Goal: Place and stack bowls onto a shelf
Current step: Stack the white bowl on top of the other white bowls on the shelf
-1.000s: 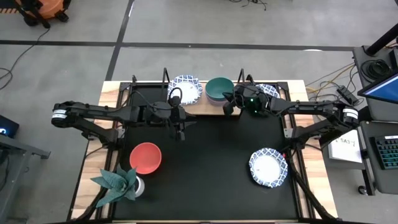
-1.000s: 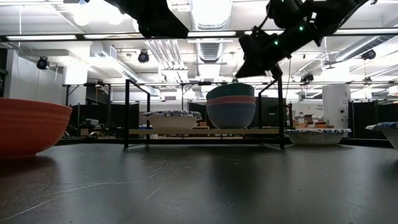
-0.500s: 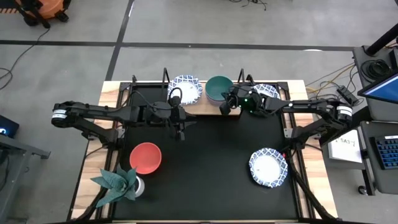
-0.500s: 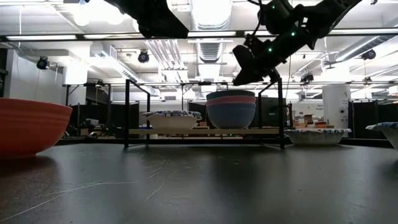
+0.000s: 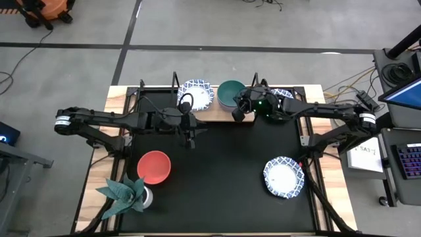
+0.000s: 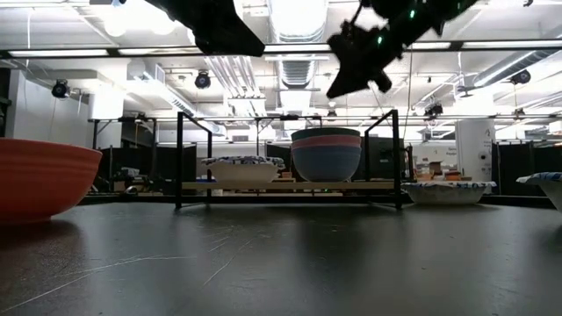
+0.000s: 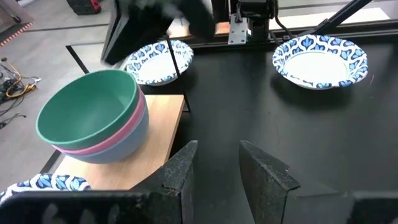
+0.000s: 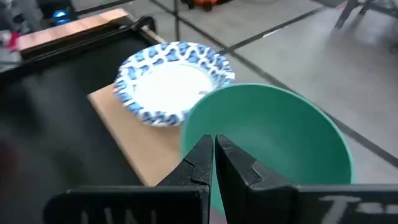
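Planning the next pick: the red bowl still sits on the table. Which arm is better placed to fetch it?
Probably the left. The left gripper hangs over the table with nothing in it, on the same side as the red bowl. The right gripper is by the stacked green bowl on the shelf.

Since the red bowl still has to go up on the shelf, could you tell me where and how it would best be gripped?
The red bowl sits upright and open on the black tabletop, in front of the left gripper. Its thin rim is the only edge narrow enough to pinch. I would come straight down with one finger inside and one outside the wall, probably on the side away from the plant, which stands close by.
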Robot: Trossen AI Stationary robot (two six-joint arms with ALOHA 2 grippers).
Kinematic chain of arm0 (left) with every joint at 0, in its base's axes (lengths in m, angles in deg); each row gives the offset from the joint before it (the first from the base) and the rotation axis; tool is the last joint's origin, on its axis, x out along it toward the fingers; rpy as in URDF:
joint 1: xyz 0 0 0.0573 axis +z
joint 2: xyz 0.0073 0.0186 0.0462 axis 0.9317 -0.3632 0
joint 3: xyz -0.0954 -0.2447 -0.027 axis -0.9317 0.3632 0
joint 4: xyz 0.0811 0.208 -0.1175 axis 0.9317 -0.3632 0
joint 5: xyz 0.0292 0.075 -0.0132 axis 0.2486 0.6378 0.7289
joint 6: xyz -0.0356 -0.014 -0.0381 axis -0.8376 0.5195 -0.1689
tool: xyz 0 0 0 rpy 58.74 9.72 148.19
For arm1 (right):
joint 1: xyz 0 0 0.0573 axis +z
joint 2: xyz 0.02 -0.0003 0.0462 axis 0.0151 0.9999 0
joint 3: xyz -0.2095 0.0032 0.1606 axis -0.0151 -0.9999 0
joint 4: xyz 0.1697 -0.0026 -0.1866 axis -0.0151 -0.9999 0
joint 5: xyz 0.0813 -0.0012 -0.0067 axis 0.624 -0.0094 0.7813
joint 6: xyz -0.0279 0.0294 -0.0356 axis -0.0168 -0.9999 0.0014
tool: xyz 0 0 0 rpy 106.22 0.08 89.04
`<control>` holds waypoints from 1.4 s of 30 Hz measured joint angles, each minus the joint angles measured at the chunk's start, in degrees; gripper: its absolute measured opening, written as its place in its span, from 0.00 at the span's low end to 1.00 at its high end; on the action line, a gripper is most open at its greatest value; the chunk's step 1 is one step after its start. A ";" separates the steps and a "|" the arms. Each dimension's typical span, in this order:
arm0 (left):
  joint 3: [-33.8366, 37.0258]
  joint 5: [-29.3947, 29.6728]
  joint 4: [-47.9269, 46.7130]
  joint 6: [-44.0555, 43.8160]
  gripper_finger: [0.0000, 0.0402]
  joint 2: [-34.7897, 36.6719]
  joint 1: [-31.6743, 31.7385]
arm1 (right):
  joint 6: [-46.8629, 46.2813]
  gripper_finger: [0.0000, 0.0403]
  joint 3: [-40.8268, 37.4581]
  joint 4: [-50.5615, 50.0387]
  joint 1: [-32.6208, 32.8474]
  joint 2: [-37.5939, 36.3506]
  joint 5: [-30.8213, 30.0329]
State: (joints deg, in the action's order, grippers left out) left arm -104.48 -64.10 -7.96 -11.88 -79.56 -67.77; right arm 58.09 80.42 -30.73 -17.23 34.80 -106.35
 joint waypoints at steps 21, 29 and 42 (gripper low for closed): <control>0.13 -0.26 -6.07 -16.59 0.24 -0.09 -1.33 | -14.96 0.02 5.67 -44.97 15.25 -7.38 0.42; 0.17 -0.26 -12.58 -26.46 0.24 -0.09 -2.52 | -20.91 0.02 -3.94 -45.88 15.38 -11.96 4.98; 0.17 -0.21 -12.68 -27.85 0.24 -0.09 -2.74 | -8.89 0.26 -6.96 -47.60 17.23 -12.23 16.07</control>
State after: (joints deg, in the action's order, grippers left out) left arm -104.30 -64.31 -20.64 -39.72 -79.65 -70.51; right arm 49.20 73.47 -78.33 0.00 22.57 -90.28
